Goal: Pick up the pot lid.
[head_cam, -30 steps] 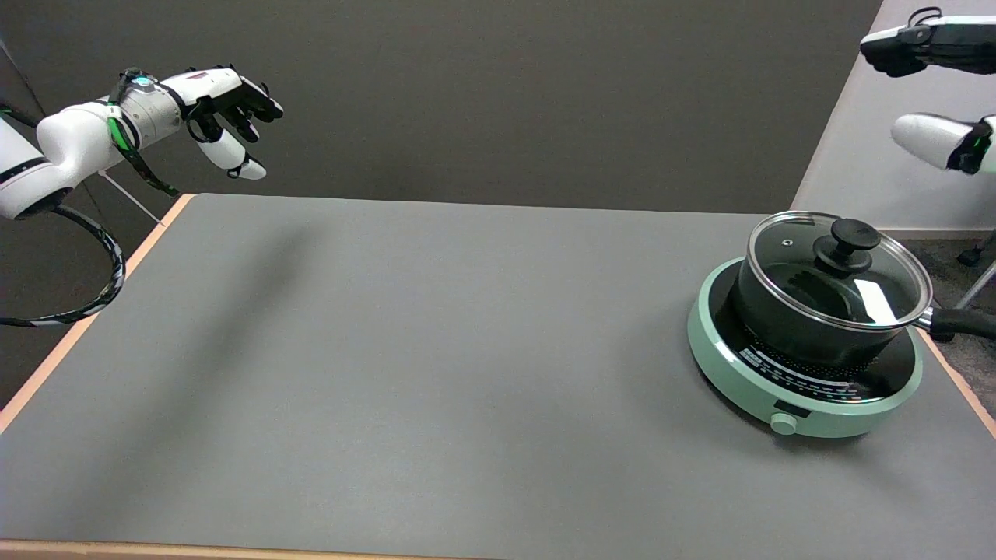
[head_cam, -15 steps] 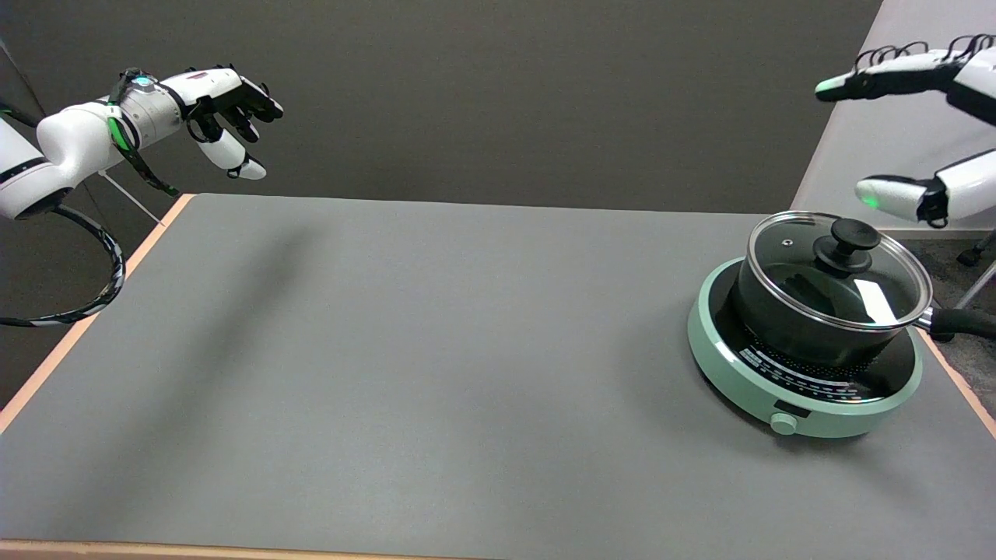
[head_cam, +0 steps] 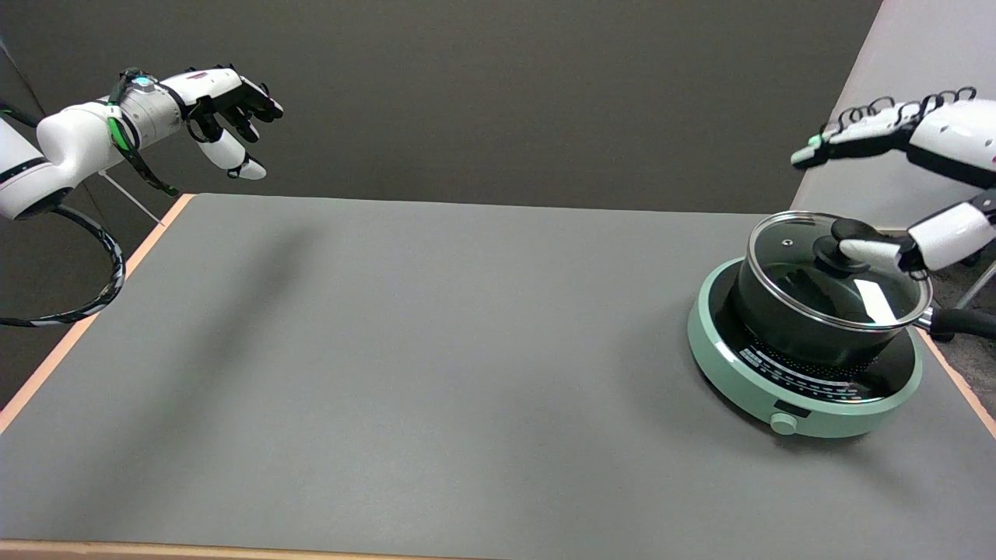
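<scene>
Spreading across almost the whole head view, the grey bench point(head_cam: 405, 373) has a pale wooden edge showing along its left, right and near sides. At its right end sits a round mint-green hotplate point(head_cam: 805, 389) with a dark cooking surface and a small knob on its front rim. A black pot point(head_cam: 809, 330) stands on the hotplate, its dark handle point(head_cam: 961, 320) pointing off to the right past the bench edge. The pot lid point(head_cam: 786, 260), clear glass with a metal rim, lies closed on the pot, and its black knob point(head_cam: 839, 233) rises from the middle.

The right hand point(head_cam: 930, 183) reaches in from the right edge of the view, above and just beside the pot. Its fingers point(head_cam: 852, 136) are spread wide and hold nothing: the upper ones stretch out in the air above the lid, while the lower white digit lies across the right side of the knob, apparently touching it, though contact cannot be told for sure. Nothing is pinched between them. The lid is not yet lifted.

At the upper left, the left hand point(head_cam: 226, 105) hangs in the air beyond the bench's far left corner, its dark fingers loosely curled.
</scene>
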{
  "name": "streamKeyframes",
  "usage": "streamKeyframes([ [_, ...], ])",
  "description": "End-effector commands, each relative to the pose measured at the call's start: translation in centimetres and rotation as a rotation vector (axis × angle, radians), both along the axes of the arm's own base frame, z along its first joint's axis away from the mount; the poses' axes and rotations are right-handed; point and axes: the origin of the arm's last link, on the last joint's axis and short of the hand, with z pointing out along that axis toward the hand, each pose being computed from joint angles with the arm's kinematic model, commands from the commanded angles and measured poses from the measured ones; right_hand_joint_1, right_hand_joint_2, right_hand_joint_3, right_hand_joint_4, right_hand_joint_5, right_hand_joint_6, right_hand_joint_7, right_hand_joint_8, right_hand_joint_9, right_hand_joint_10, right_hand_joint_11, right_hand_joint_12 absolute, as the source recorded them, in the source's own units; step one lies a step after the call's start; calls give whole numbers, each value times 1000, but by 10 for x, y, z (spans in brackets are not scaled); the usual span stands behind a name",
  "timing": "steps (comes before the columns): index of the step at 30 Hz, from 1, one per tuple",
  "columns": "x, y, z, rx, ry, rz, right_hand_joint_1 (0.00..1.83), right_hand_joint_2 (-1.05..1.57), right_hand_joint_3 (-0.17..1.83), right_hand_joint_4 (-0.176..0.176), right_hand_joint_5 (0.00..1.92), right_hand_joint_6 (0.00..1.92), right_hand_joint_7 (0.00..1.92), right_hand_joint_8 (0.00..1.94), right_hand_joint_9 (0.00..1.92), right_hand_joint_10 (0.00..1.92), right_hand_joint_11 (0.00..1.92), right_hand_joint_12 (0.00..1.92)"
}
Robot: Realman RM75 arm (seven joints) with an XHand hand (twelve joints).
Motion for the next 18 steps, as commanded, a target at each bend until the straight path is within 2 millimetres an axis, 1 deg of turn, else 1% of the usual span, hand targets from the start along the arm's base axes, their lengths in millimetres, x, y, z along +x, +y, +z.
streamKeyframes([
  [1,-29,-1,9,-48,76,-107,775,481,948,136,550,267,451,168,421,296,309,687],
  [4,-30,-4,12,-60,85,-105,799,496,948,144,564,291,486,169,459,300,335,726],
  [8,-27,-9,16,-78,90,-87,817,510,950,147,572,308,515,180,499,311,352,758],
  [11,-27,-16,18,-80,87,-78,843,515,950,149,574,314,523,184,525,324,368,785],
  [16,-35,-28,29,-110,67,-83,863,523,953,155,574,324,521,187,538,331,373,791],
  [17,-36,-29,30,-114,69,-84,821,539,982,160,556,359,514,200,522,362,373,789],
  [18,-37,-32,33,-116,78,-85,850,536,977,161,562,350,516,195,529,348,374,788],
])
